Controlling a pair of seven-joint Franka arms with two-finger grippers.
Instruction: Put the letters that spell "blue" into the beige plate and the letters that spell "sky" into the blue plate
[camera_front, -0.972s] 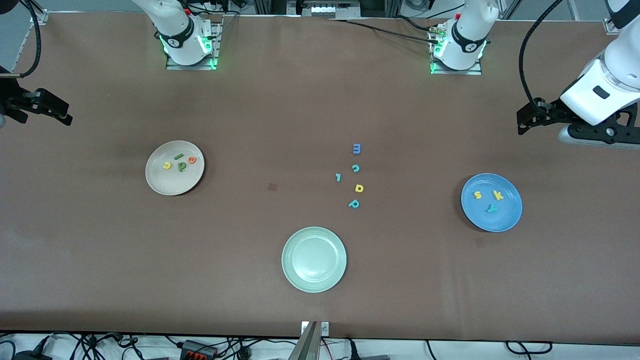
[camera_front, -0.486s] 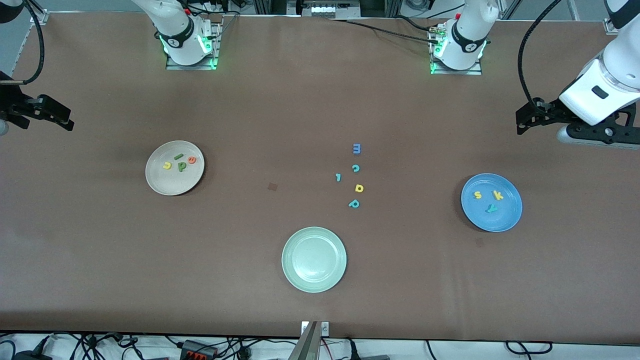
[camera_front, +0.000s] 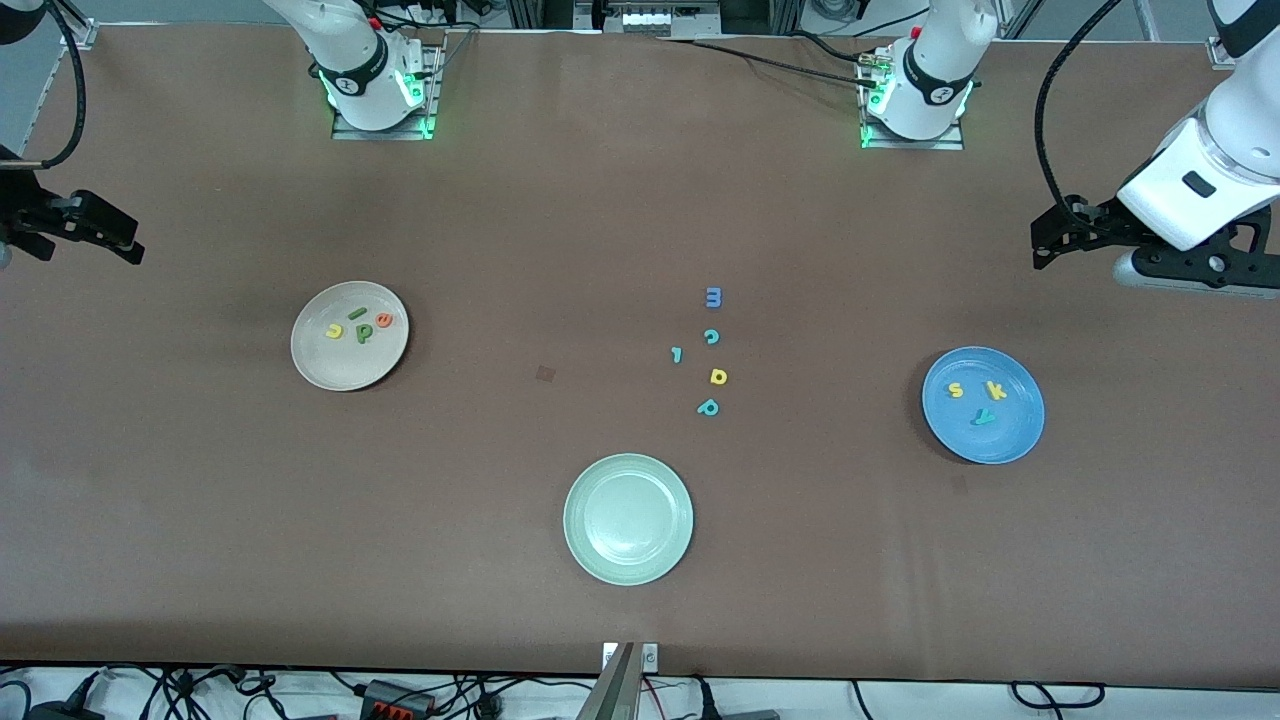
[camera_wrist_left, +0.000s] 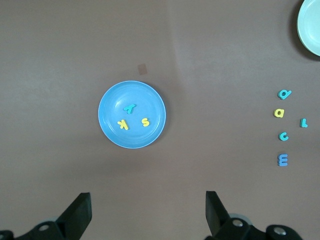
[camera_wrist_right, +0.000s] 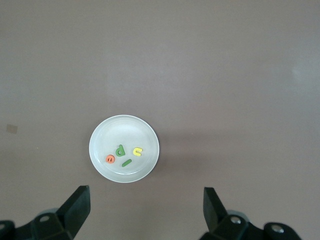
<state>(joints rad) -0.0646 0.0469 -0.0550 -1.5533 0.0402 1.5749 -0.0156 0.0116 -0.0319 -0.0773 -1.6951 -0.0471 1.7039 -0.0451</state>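
Note:
The beige plate (camera_front: 340, 366) toward the right arm's end holds a yellow u (camera_front: 334, 330), a green bar (camera_front: 356, 313), a green b-shaped letter (camera_front: 364, 333) and an orange e (camera_front: 385, 320). The blue plate (camera_front: 985, 446) toward the left arm's end holds a yellow s (camera_front: 956, 390), a yellow k (camera_front: 996, 391) and a teal y (camera_front: 985, 417). My left gripper (camera_front: 1040, 250) hangs open and empty over bare table at its end. My right gripper (camera_front: 130, 238) hangs open and empty at the table's edge. In the wrist views, the left gripper (camera_wrist_left: 147, 200) looks down on the blue plate (camera_wrist_left: 112, 100), the right gripper (camera_wrist_right: 145, 192) on the beige plate (camera_wrist_right: 120, 129).
Loose letters lie mid-table: a blue m (camera_front: 713, 297), a teal c (camera_front: 711, 337), a teal l (camera_front: 677, 354), a yellow d (camera_front: 718, 376) and a teal p (camera_front: 708, 407). A pale green plate (camera_front: 628, 560) with nothing in it sits nearer the front camera.
The right gripper has shifted slightly at its end of the table. The left arm, the plates and the letters have not moved.

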